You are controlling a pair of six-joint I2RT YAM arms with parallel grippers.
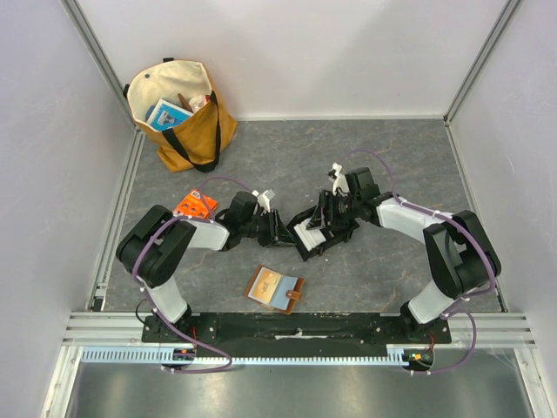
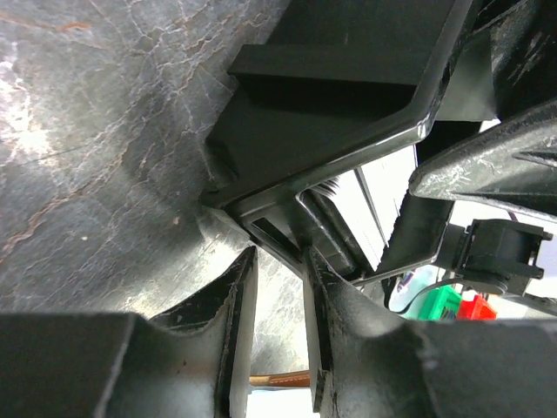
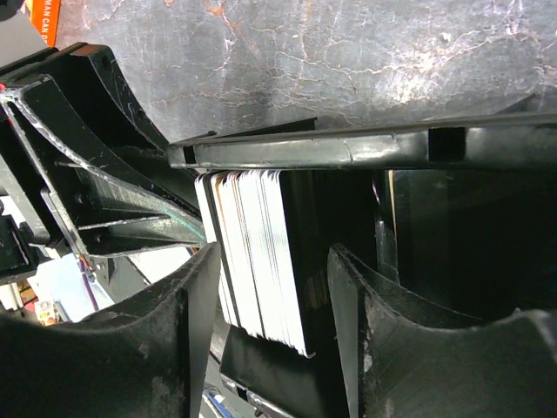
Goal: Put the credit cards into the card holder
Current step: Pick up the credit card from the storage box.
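**Cards on edge in the tray, both grippers at it; wallet lies apart near the bases**

From above, a tote bag [image 1: 183,113] stands in the far left corner against the wall. An orange packet [image 1: 194,206] lies just beside the left arm.

The left gripper [image 1: 277,228] reaches to the left end of the black tray [image 1: 300,251] at mid-table. Only its wrist view shows the fingers [image 2: 239,322]. They stand a narrow slit apart with a corner of the tray's rim at their tips. Whether they pinch that rim cannot be told.

The card holder [image 1: 275,288] lies flat nearer the bases, between the two arms and apart from the tray. Its long axis runs left to right, dipping toward the near edge, with the clasp tab at the right end. Bare table [image 1: 392,165] surrounds it.

From above, the credit cards [image 1: 309,233] are only a pale patch inside the tray. The right wrist view shows them as a stack [image 3: 252,226] standing on edge below the tray's rim. The right gripper [image 3: 274,261] is spread wide astride the stack. One finger sits close against the stack's face and a dark gap shows at the other, so nothing is clamped. Open table continues rightward to the wall.
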